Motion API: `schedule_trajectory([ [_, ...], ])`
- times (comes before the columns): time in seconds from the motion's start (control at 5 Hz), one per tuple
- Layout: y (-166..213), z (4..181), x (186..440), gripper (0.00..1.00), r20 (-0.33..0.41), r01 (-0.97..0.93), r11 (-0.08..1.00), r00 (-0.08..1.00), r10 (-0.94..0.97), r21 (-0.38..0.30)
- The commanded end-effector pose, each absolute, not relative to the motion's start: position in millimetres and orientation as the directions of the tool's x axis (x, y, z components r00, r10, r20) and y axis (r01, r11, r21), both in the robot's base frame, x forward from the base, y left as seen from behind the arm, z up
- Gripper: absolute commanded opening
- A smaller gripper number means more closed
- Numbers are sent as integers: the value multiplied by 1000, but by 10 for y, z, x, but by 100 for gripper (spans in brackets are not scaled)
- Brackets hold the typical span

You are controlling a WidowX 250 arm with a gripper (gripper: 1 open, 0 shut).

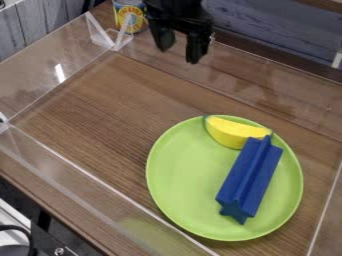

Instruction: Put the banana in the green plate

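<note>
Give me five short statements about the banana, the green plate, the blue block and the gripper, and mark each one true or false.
1. The banana lies on the green plate. True.
2. The blue block lies on the bare wooden table beside the plate. False: it rests on the plate, right next to the banana.
3. The gripper is open and holds nothing. True.
4. The gripper hangs directly over the plate. False: it is at the far end of the table, well away from the plate.
5. A yellow cup stands behind the gripper, near the far edge. True.
</note>
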State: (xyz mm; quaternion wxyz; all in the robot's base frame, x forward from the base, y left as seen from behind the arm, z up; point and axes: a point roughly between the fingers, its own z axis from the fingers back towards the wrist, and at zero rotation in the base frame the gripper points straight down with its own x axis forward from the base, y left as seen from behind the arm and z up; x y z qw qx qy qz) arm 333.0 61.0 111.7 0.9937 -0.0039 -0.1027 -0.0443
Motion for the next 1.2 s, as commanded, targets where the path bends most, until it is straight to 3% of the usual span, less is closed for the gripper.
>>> schedule_trajectory([
  [0.0, 673, 1308, 3406, 100, 268, 77, 997, 960, -78, 14],
  [1.0, 675, 1306, 3402, 100, 264, 87, 996, 961, -83, -5],
])
